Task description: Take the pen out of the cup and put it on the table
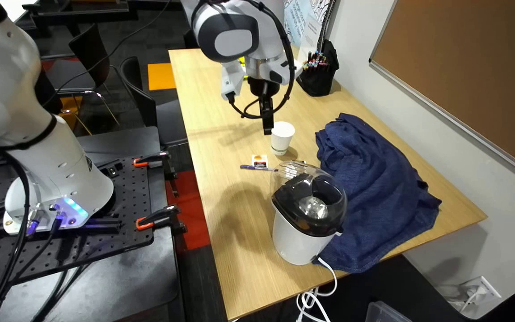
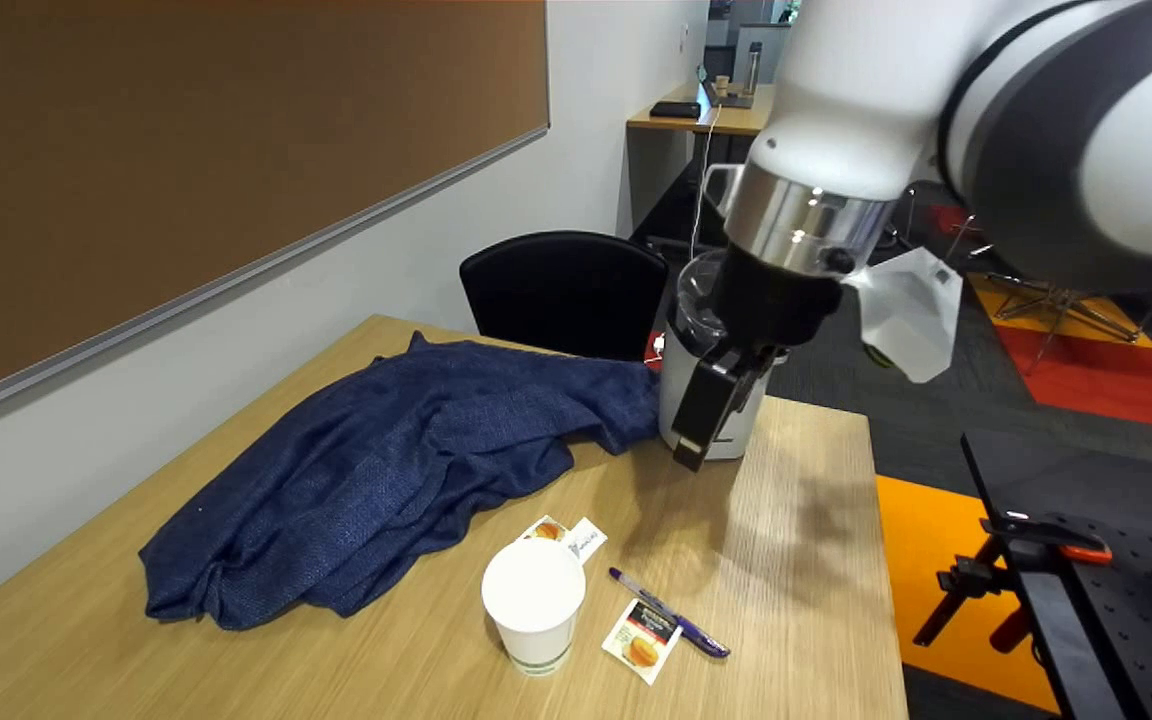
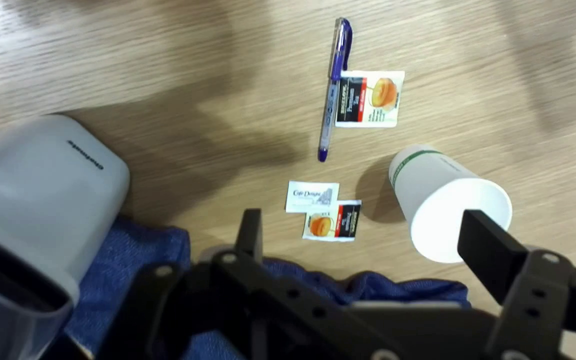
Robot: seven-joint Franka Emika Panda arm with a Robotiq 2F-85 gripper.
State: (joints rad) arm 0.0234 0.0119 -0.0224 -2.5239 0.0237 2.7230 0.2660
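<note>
The pen (image 3: 329, 112), slim with a purple cap and clear greyish barrel, lies flat on the light wood table (image 3: 248, 45), along the edge of a tea packet. It also shows in both exterior views (image 1: 247, 167) (image 2: 698, 638). The white cup (image 3: 420, 185) stands upright beside it, in both exterior views too (image 1: 281, 140) (image 2: 541, 635). Its inside looks plain bright white, with nothing seen in it. My gripper (image 3: 363, 222) is open and empty, held above the table; it also shows in both exterior views (image 1: 267, 127) (image 2: 701, 430). One finger overlaps the cup's mouth in the wrist view.
A white appliance with a clear lid (image 1: 295, 241) stands near the table end. A dark blue cloth (image 1: 369, 201) lies crumpled beside it. A tea packet (image 3: 373, 100) and two more packets (image 3: 313, 196) lie near the cup. A black holder with pens (image 1: 318, 82) stands by the wall.
</note>
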